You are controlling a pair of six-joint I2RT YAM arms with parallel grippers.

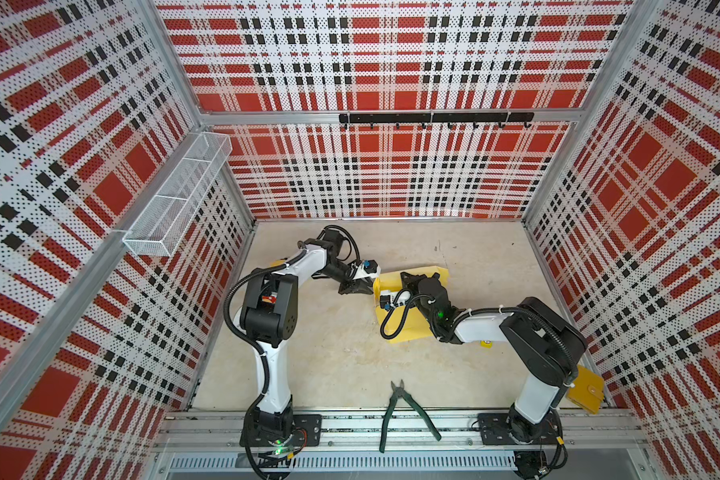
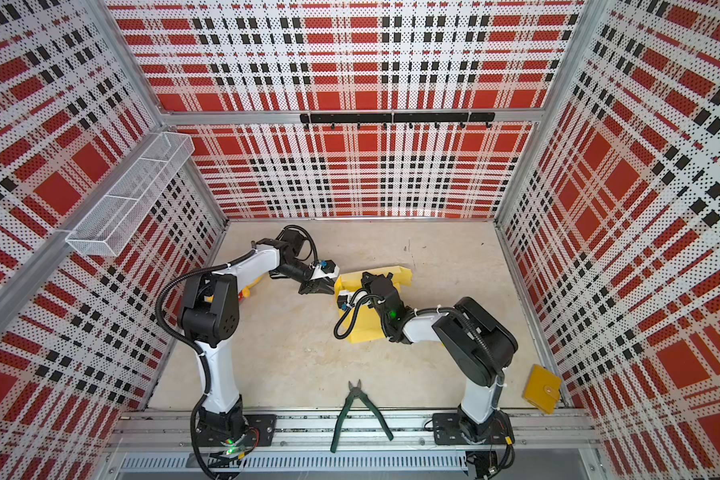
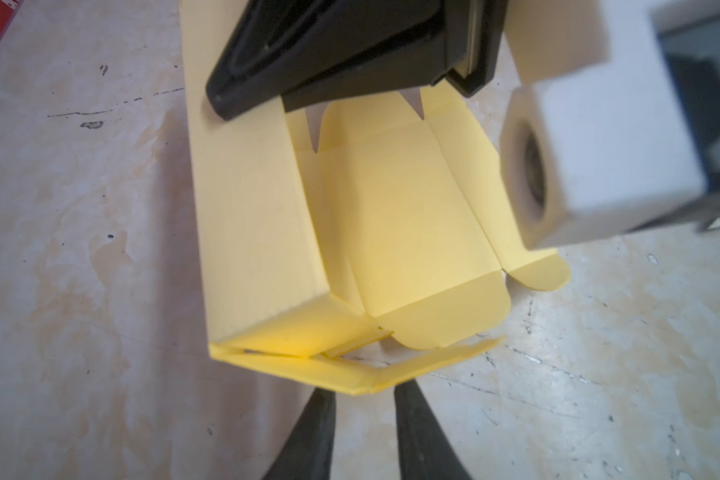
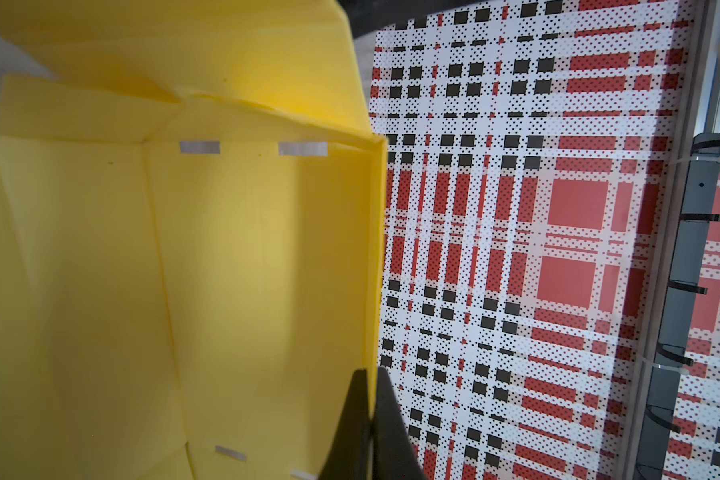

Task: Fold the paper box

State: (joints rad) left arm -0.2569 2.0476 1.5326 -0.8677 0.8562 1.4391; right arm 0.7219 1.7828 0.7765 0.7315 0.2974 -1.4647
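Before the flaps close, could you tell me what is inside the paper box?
Inside the paper box only bare yellow panels and small slots show, no contents. The right gripper, pinching its wall, hides a small part.

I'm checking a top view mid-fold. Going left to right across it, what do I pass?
Left to right: white wire-mesh basket on the wall → left claw → pale yellow cardboard paper box → mustard-yellow snap wallet.
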